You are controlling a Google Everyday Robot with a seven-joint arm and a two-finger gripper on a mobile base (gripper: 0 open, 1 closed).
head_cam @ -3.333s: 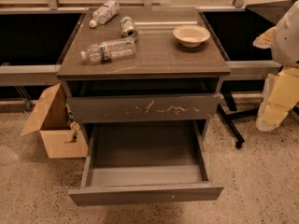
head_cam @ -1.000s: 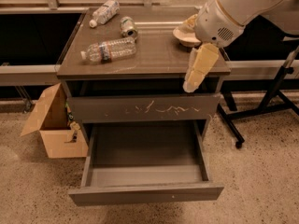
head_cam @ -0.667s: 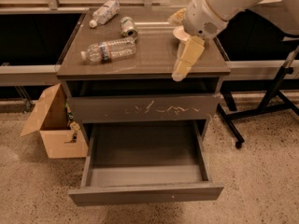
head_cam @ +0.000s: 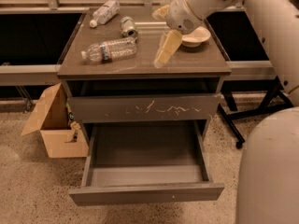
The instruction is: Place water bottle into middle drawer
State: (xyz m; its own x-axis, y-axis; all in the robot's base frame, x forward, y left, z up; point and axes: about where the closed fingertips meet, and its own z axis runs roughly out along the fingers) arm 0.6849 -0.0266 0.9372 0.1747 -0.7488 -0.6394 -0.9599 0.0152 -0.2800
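The water bottle [head_cam: 110, 49] lies on its side on the left half of the cabinet top [head_cam: 201, 62], white cap pointing left, with its blue-and-white label band showing. My gripper [head_cam: 162, 59] hangs over the middle of the cabinet top, to the right of the bottle and apart from it, pointing down and left. It holds nothing that I can see. The middle drawer [head_cam: 145, 171] is pulled open below, with a plain front panel and a grey inside with nothing in it.
A shorter bottle [head_cam: 105, 12] and a metal can [head_cam: 128, 27] lie at the back of the top. A pale bowl [head_cam: 197, 35] sits at the right behind my arm. The scratched drawer front [head_cam: 145, 108] is closed. A cardboard box [head_cam: 56, 125] stands on the floor at left.
My arm came in from the right and moved left over the cabinet top, from beside the bowl to the middle, nearer the water bottle. The bottles, can and drawer have not moved.
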